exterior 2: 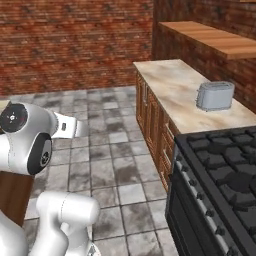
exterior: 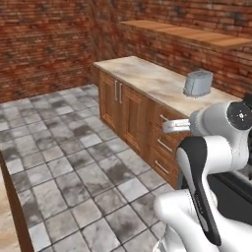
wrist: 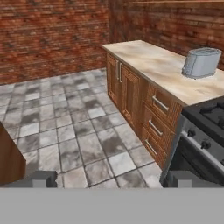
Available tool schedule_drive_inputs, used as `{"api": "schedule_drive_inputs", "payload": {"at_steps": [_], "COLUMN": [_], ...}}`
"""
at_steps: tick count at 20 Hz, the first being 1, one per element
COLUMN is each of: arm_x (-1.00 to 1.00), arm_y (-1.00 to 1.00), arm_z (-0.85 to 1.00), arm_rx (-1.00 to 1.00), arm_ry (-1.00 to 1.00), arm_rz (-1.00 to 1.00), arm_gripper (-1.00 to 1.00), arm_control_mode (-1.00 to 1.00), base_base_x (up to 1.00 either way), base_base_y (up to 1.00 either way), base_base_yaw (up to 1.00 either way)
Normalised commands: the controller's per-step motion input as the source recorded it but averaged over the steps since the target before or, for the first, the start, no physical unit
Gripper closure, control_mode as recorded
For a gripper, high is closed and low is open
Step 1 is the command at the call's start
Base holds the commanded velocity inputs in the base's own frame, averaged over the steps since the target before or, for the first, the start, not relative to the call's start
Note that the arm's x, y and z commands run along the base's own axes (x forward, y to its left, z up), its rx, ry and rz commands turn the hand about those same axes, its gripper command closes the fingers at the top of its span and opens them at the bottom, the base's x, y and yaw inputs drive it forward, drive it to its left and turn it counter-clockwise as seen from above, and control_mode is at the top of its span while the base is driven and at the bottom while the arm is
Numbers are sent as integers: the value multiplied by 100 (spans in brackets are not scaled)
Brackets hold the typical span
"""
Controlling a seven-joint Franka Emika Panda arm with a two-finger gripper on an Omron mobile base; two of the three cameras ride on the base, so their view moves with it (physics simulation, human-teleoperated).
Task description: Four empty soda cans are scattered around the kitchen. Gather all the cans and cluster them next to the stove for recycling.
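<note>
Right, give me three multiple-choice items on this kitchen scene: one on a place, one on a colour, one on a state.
1. Where does the toaster stand?
A. on the floor
B. on the counter next to the stove
C. on the wooden shelf

2. What colour is the toaster?
A. red
B. black
C. silver-grey

3. How does the pincer stand?
A. open, holding nothing
B. shut on a can
C. shut on a drawer handle

Answers:
1. B, it rests on the light stone top close to the stove's edge.
2. C, its body shows pale metallic grey in all three views.
3. A, the hand view shows the two fingertips far apart with only floor between them.
</note>
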Motion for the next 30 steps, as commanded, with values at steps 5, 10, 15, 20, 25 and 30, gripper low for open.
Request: {"api": "schedule_drive_inputs", "payload": {"at_steps": [5, 10, 15, 20, 25, 30], "arm_x": [0, 0, 0, 0, 0, 0], "arm_y": [0, 0, 0, 0, 0, 0], "arm_z": [0, 0, 0, 0, 0, 0], "arm_rx": [0, 0, 0, 0, 0, 0], "arm_ry": [0, 0, 0, 0, 0, 0], "arm_rz": [0, 0, 0, 0, 0, 0], "arm_gripper": [-100, -100, -100, -100, -100, -100], "arm_control_mode": [100, 100, 100, 100, 100, 100], "base_base_x": [88, 94, 100, 99, 99, 76], "base_base_y": [23, 21, 7, 6, 5, 0], "base_base_yaw": [18, 17, 16, 18, 19, 31]}}
